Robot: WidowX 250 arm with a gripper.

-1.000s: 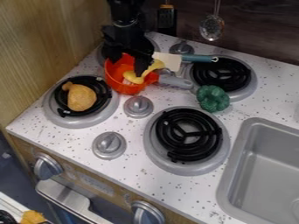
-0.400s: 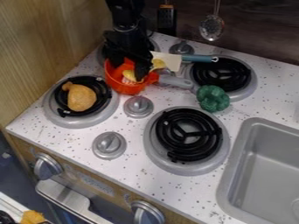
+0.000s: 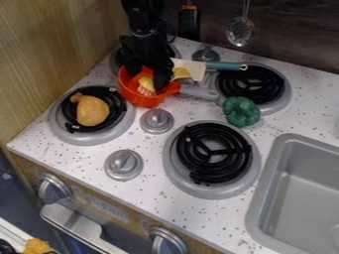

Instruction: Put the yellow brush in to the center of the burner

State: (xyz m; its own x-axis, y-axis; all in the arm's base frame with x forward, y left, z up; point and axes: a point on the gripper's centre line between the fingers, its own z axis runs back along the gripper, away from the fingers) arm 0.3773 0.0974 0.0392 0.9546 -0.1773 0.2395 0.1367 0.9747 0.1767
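Note:
The black gripper [image 3: 147, 78] hangs down over the red-orange pot [image 3: 149, 101], its lower end at the pot's opening. Inside the pot lies the head of the yellow brush [image 3: 147, 83], pale bristles on its front side, close against the gripper. A further yellow part of the brush [image 3: 181, 73] shows to the right of the gripper, beside the white spatula blade. The gripper hides the stretch between. At the front right is a burner [image 3: 213, 152] with a black coil.
A toy drumstick [image 3: 92, 111] lies on the left burner. Green broccoli [image 3: 241, 111] stands by the back right burner [image 3: 252, 83]. The teal-handled spatula [image 3: 225, 66] reaches over that burner. Silver knobs [image 3: 157, 120] rise between burners; a grey sink [image 3: 301, 191] is at the right.
The gripper has shifted slightly down. The yellow brush has turned in the pot, so its bristles show more and the gripper covers more of its middle.

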